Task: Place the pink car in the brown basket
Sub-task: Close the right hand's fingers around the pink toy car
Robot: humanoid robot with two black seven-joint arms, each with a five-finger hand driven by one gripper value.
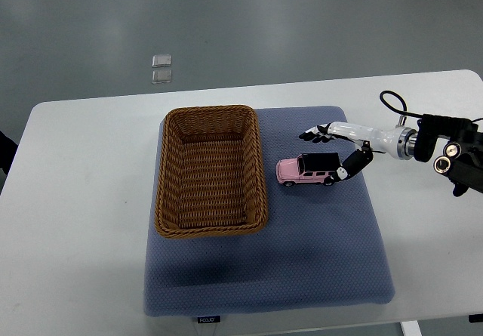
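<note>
A pink toy car [304,170] with a black roof stands on the blue mat [317,245], just right of the brown wicker basket [167,189]. The basket holds nothing. My right hand [332,151] reaches in from the right edge and hovers at the car's right end. Its fingers [315,134] are spread above the roof and its thumb [351,164] sits by the car's rear, so the hand is open and holds nothing. The left arm is out of view.
The blue mat lies on a white table [83,200]. The basket takes up the mat's left half. Two small clear squares [161,68] lie on the grey floor beyond the table's far edge.
</note>
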